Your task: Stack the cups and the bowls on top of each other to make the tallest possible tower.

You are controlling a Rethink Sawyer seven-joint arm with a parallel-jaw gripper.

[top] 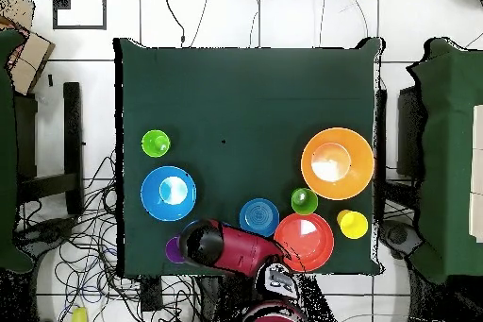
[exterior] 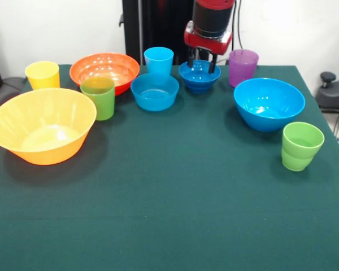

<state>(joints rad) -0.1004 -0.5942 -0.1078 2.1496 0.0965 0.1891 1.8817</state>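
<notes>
My gripper is open, its two fingers hanging just over the far rim of the small dark blue bowl. In the overhead view the arm hides this bowl. Along the back stand the yellow cup, orange-red bowl, light blue cup and purple cup. Nearer sit a green cup, the medium light blue bowl, big light blue bowl, big yellow-orange bowl and a second green cup. All stand singly; no tower shows.
The table is covered in dark green cloth. Cables and other tables ring it on the floor in the overhead view. The purple cup peeks out beside the arm near the table's edge.
</notes>
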